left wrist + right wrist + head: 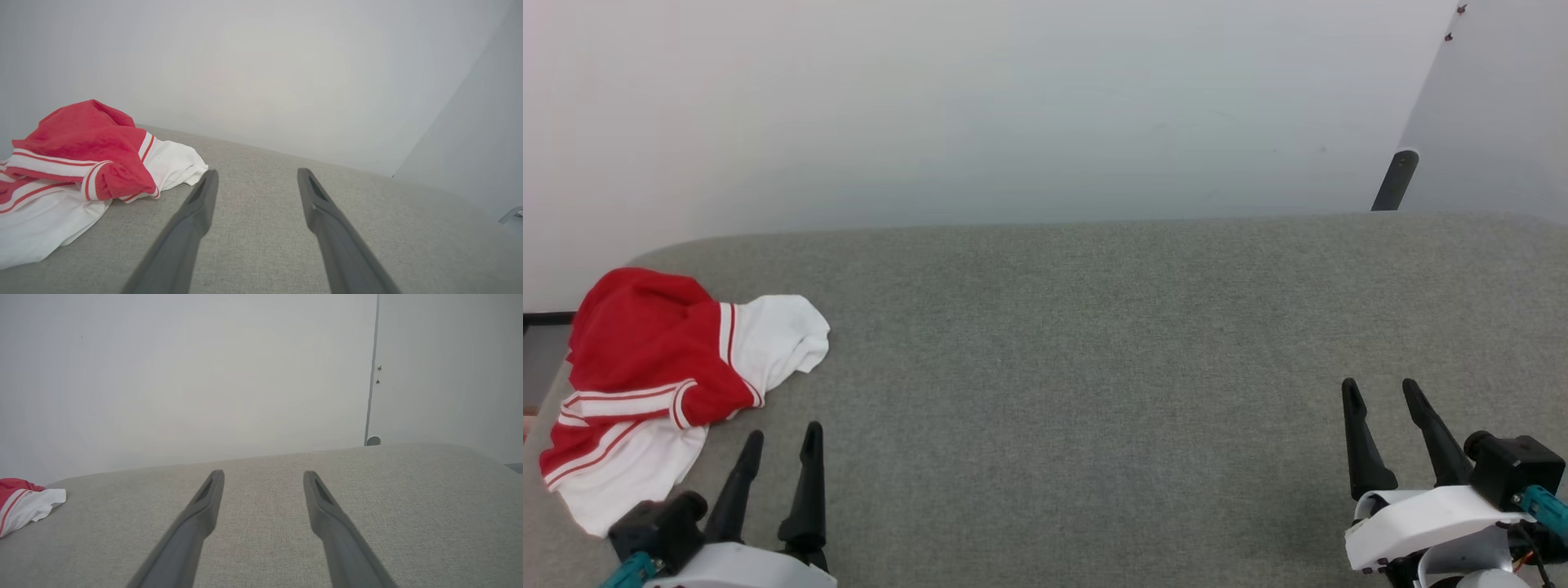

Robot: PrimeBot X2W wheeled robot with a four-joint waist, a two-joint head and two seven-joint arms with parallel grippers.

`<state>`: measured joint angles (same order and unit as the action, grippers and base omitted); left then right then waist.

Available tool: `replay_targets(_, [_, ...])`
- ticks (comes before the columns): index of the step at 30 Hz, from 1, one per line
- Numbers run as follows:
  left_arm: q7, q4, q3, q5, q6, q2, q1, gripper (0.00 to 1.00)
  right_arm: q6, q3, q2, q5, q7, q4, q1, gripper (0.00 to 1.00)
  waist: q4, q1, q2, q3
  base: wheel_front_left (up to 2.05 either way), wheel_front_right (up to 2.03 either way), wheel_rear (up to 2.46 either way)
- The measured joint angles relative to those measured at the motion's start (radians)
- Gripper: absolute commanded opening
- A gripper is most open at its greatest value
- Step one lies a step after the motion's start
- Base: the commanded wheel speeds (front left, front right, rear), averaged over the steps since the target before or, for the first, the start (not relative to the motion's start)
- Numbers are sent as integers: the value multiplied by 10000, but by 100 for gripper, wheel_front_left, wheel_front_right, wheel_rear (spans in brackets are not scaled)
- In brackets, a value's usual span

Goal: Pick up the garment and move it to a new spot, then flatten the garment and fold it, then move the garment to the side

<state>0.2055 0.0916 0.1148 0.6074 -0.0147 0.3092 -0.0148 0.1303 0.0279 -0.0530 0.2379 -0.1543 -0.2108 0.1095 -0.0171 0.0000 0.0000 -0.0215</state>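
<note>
**Crumpled at the edge, nothing held**

The red-and-white shirt point(662, 384) lies bunched on the grey upholstered surface point(1094, 367), at about nine o'clock in the head view, by the surface's left edge. The left gripper point(784, 433), at seven o'clock, has its fingers parted and empty, just beside the shirt's near hem. The right gripper point(1380, 385), at four o'clock and well apart from the shirt, is likewise spread and empty.

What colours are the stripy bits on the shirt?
Red and white stripes on the shirt's trim bands, clearest in the left wrist view.
</note>
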Motion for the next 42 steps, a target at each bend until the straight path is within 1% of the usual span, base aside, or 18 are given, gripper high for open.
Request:
replay_targets(29, [548, -347, -378, -2339, 374, 19, -416, 100, 0, 207, 0, -2316, -351, 320, -68, 100, -85, 1, 0, -319, 0, 0, 0])
replay_targets(42, [560, -136, -426, -2395, 585, -17, -472, 100, 0, 104, -4, -2362, -303, 380, -233, 100, 205, 0, 0, -495, 0, 0, 0])
